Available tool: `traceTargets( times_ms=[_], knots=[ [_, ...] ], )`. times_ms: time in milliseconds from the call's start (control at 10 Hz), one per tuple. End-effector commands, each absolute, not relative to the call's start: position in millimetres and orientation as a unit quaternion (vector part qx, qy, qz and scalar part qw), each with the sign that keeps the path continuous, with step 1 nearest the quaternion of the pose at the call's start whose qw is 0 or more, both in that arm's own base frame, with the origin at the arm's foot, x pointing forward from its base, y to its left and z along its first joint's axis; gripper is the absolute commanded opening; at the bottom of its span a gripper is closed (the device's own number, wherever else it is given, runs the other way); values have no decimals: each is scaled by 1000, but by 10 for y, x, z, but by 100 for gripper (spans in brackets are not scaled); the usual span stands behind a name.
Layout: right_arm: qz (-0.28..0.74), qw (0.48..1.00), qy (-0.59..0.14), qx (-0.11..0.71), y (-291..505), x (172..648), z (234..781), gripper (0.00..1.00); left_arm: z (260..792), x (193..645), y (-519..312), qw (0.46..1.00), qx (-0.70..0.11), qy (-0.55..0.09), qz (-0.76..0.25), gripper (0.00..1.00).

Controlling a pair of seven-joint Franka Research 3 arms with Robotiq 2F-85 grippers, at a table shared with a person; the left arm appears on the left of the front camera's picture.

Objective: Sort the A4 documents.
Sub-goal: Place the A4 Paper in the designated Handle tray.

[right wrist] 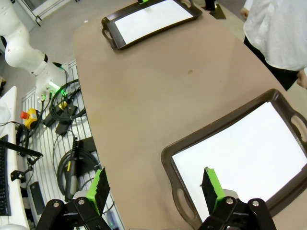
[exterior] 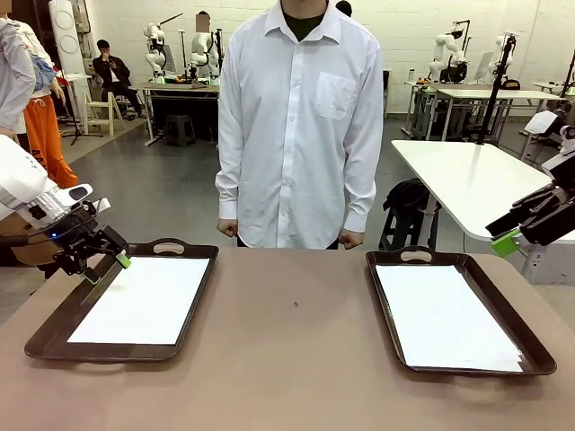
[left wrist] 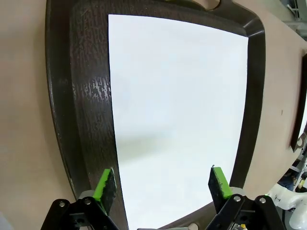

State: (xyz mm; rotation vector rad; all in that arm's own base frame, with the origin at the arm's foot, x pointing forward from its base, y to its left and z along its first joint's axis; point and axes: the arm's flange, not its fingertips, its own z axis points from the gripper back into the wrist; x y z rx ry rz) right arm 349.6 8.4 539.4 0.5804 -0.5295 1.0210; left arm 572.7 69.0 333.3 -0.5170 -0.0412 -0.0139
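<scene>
Left gripper [exterior: 97,259] open, empty, green pads spread wide, hovering at the far left corner of the left tray [exterior: 54,328]; through the left wrist camera, the two pads [left wrist: 106,183] straddling the near end of the sheet below, apart from it. Right gripper [exterior: 514,235] likewise open and empty, hanging off the right edge of the table [exterior: 296,377], above and outside the right tray [exterior: 539,357]; in the right wrist camera, one pad [right wrist: 99,184] by the slatted metal stand at the table edge, the other over the tray's handle end. Two dark brown handled trays counted, one near each end of the brown table, well apart, bare tabletop between them. One plain white A4 sheet [exterior: 144,299] lying flat and square in the left tray, brown rim showing all round. A stack of A4 documents [exterior: 445,316] in the right tray, count of sheets impossible to tell; slightly fanned corners visible at its near right corner. One small dark spot [exterior: 296,304] near the table's middle. One person in a white shirt [exterior: 301,126] standing at the far edge, two fists [exterior: 227,228] held low just behind it, touching nothing. Cables and a red button unit [right wrist: 29,116] on the slatted metal stand beside the table in the right wrist camera.
</scene>
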Motion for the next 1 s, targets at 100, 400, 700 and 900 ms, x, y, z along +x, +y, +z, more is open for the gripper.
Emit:
traceTargets(
  times_ms=[100,400,700,900],
  knots=[
    [476,797,-248,275,81,3502,5383,100,3321,5728,683,967,-255,-20,-8,100],
    [476,797,-248,275,81,3502,5383,100,3321,5728,683,967,-255,-20,-8,100],
    [476,797,-248,275,81,3502,5383,100,3321,5728,683,967,-255,-20,-8,100],
    [476,797,-248,275,81,3502,5383,100,3321,5728,683,967,-255,-20,-8,100]
  ],
)
